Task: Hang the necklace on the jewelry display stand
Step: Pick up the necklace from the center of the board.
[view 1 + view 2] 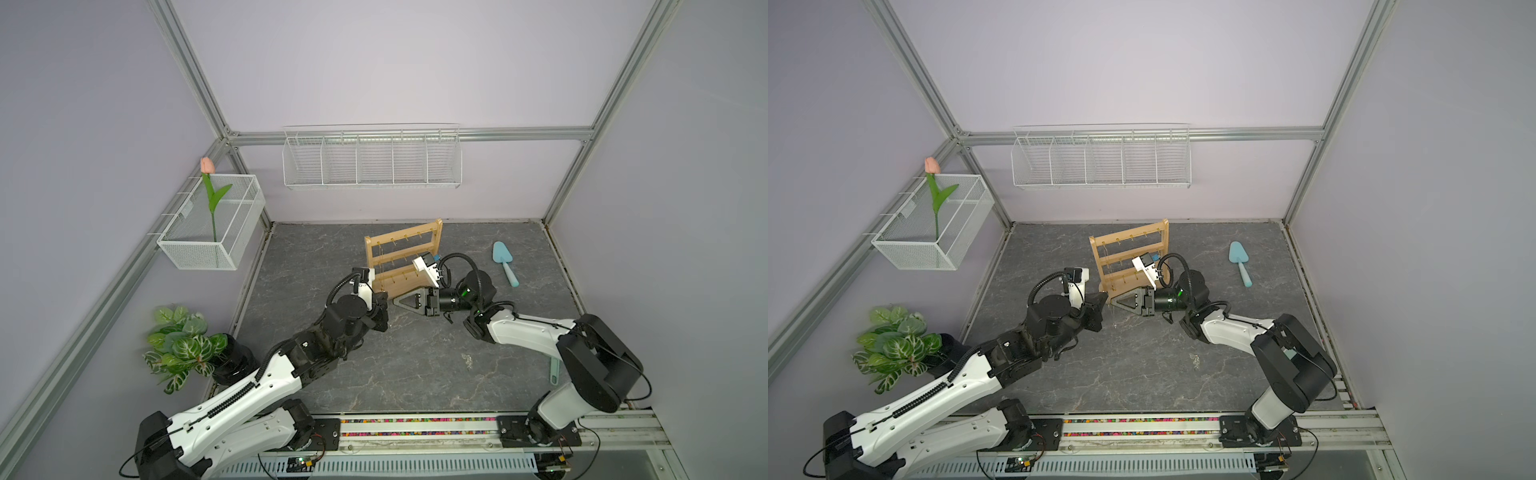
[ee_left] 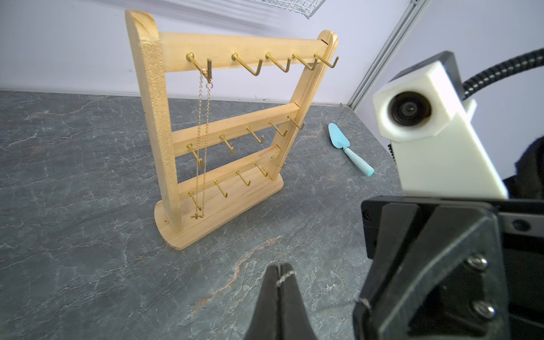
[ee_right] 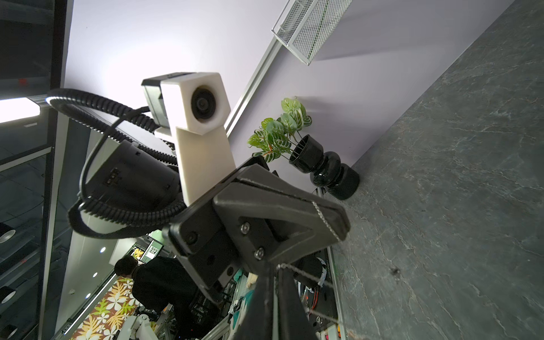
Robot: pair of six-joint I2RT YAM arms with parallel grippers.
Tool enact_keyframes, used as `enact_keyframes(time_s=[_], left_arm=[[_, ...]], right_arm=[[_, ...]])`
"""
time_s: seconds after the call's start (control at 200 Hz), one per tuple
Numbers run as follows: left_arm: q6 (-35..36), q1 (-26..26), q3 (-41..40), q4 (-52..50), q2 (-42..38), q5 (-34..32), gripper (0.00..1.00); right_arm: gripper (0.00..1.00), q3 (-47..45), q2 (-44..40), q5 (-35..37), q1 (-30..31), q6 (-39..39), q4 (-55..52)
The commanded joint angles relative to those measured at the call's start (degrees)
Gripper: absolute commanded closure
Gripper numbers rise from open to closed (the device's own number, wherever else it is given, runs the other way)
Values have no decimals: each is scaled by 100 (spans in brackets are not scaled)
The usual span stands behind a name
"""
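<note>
Pressed shut, my left tool [image 2: 279, 269] and right tool [image 3: 273, 269] pinch the necklace [image 2: 285, 276] between them; the jewelry display stand [image 2: 235, 126] rises just toward the surface's [image 2: 88, 206] far edge.

Both claws are matte black, the left gripper [image 2: 279, 272] and the right gripper [image 2: 361, 306], with a silvery chain [image 2: 286, 276] between them. Beyond the left claw, the jewelry display stand [image 2: 235, 41] is pale honey wood with brass-gold hooks [image 2: 253, 64] and a gold necklace [image 2: 203, 141]. Under both claws the tabletop [image 2: 73, 176] is dark grey, veined pale like marble, with one rusty streak. Beyond the right claw lies a pale turquoise trowel [image 2: 350, 153].
</note>
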Motion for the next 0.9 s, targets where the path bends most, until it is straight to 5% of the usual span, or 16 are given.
enact_keyframes(time_s=[0.0,0.43,0.895], left_arm=[[-1,-3,-44,145,-87,-48,100],[584,12,288,512,-1,322,100],[1053,565,1093,1219,731,766,100]], right_arm=[[92,-85,-86,31,-150,-35,148],[93,576,-833,162,-583,-1934,-2754],[93,2451,-398,110,-989,-3057,-4471]])
